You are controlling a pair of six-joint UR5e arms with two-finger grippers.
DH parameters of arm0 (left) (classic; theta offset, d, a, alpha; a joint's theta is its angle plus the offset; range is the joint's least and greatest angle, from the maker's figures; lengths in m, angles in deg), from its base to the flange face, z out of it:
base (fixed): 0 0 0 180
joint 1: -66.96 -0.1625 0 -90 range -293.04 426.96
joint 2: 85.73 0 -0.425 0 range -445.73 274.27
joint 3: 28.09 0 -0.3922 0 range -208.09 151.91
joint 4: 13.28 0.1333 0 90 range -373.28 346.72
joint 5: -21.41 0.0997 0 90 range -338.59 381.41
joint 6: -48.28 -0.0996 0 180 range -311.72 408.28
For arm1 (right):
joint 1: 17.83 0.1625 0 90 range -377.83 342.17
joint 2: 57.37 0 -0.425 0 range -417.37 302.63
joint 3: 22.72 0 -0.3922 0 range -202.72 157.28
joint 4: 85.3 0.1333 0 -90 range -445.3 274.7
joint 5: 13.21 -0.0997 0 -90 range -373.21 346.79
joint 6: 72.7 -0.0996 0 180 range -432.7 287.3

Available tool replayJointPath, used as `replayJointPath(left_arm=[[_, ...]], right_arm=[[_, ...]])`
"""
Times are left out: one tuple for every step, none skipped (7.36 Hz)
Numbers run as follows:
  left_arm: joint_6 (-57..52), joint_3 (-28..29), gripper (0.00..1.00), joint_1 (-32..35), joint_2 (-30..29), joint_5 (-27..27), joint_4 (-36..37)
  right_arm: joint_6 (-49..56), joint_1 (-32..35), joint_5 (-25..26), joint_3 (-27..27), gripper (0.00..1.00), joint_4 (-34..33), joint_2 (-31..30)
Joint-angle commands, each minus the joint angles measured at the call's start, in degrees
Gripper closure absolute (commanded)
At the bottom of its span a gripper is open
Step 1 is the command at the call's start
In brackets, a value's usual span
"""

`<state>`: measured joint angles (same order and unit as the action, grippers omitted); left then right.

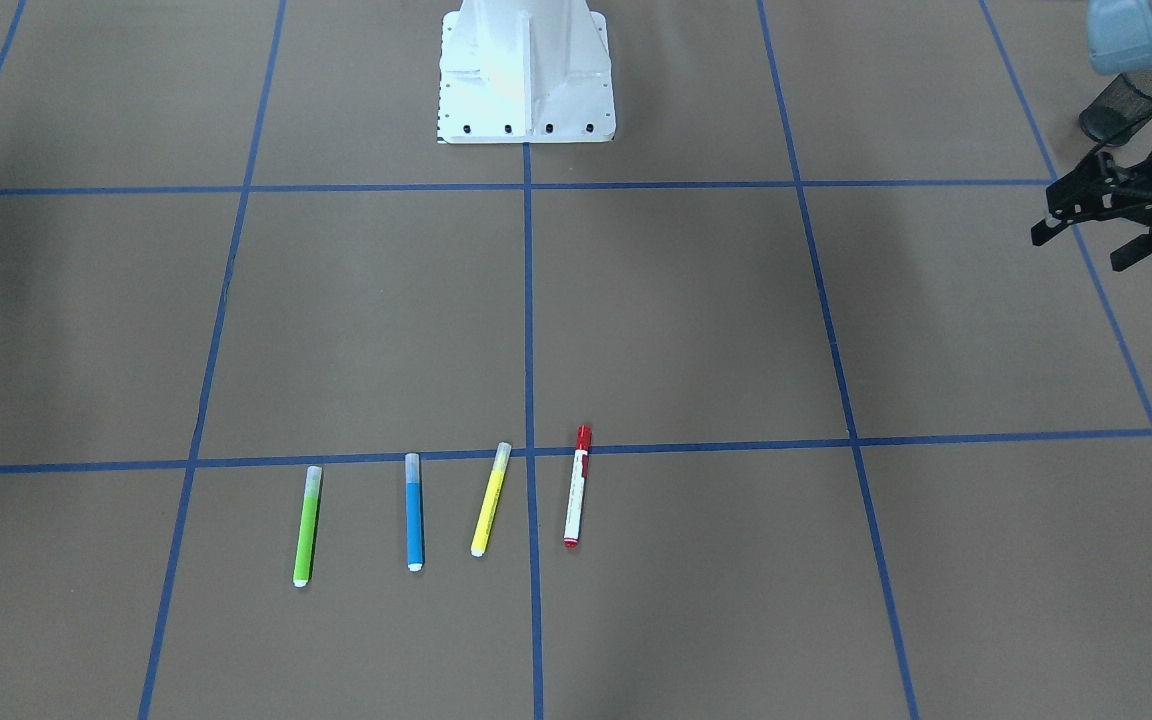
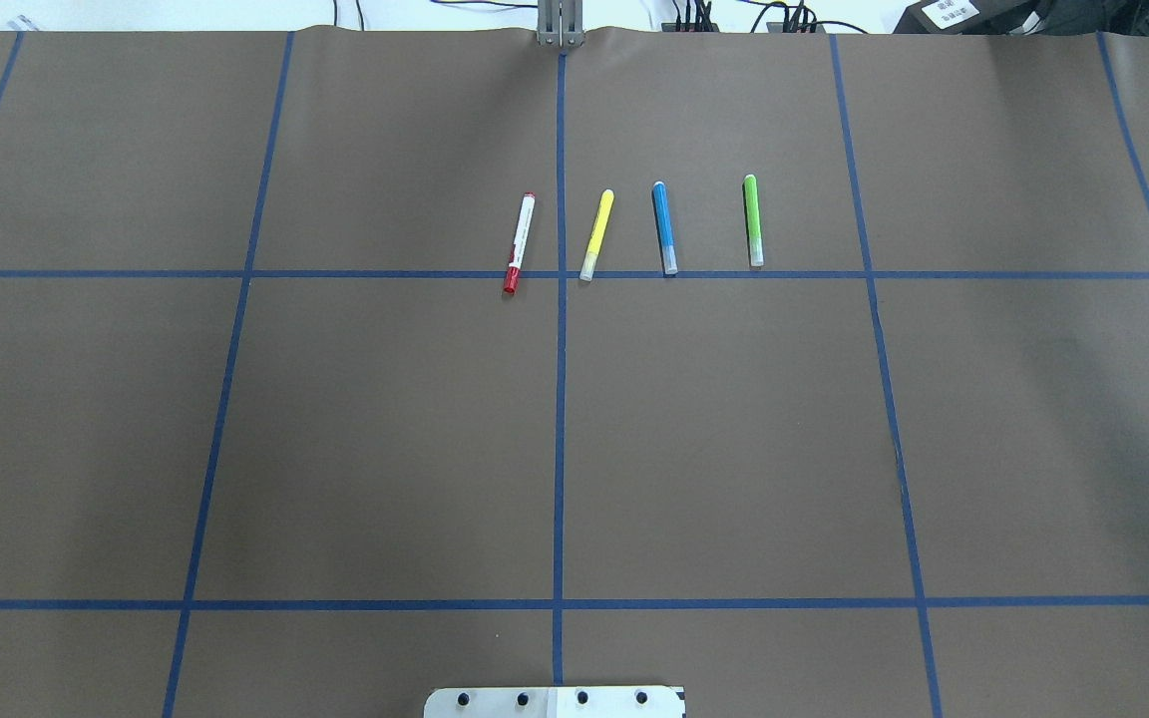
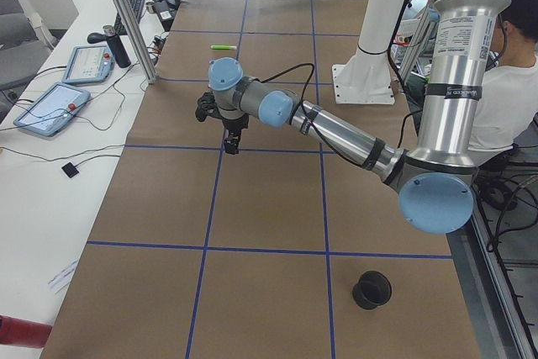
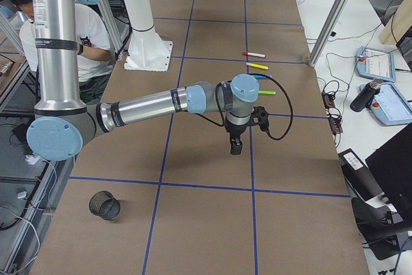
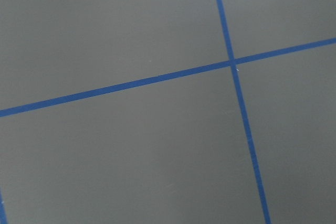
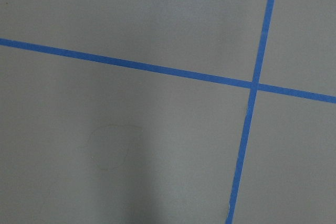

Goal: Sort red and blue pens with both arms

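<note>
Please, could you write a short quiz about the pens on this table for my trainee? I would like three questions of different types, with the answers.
1. True or false: the cap of the red pen lies across a tape line.
2. Which one lies between the red pen and the blue pen?
A. the green marker
B. the yellow marker
C. nothing
3. Complete: the green marker's nearest neighbour is the ___ pen.

Key: 1 true; 2 B; 3 blue.
</note>
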<state>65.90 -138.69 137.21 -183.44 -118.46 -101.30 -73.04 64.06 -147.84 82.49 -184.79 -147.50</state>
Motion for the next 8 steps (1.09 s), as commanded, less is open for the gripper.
replayJointPath(left_arm=[[6.87, 2.84, 0.00, -10.08, -9.22, 7.13, 0.04], [9.16, 6.24, 0.00, -12.04, -14.04, 7.33, -0.22], [12.23, 12.11, 0.00, -14.50, -21.22, 8.63, -0.22], [15.83, 18.17, 0.00, -18.26, -27.56, 12.39, -0.40], [16.04, 23.37, 0.02, -19.61, -30.67, 13.73, -3.97], [17.08, 30.03, 0.02, -20.40, -32.53, 13.83, -12.36], [22.49, 37.93, 0.02, -24.24, -38.55, 14.27, -14.70], [24.37, 42.71, 0.03, -25.84, -43.83, 17.84, -14.99]], right_arm=[[0.16, -0.07, -0.46, -0.97, 0.00, 0.08, 0.65], [0.16, -0.07, -0.46, -0.98, 0.00, 0.34, 1.00], [-0.10, -0.24, -0.55, -1.50, 0.00, 2.43, 1.00], [-0.19, -0.85, -0.55, -2.37, 0.00, 5.58, 1.00], [-0.89, -1.12, -0.99, -2.82, 0.00, 6.57, 0.83], [-0.54, -1.73, -1.60, -3.78, 0.00, 6.93, 0.74], [-0.63, -2.43, -2.13, -3.53, 0.00, 7.02, 0.74], [-0.72, -3.31, -2.31, -3.53, 0.00, 7.02, 0.74]])
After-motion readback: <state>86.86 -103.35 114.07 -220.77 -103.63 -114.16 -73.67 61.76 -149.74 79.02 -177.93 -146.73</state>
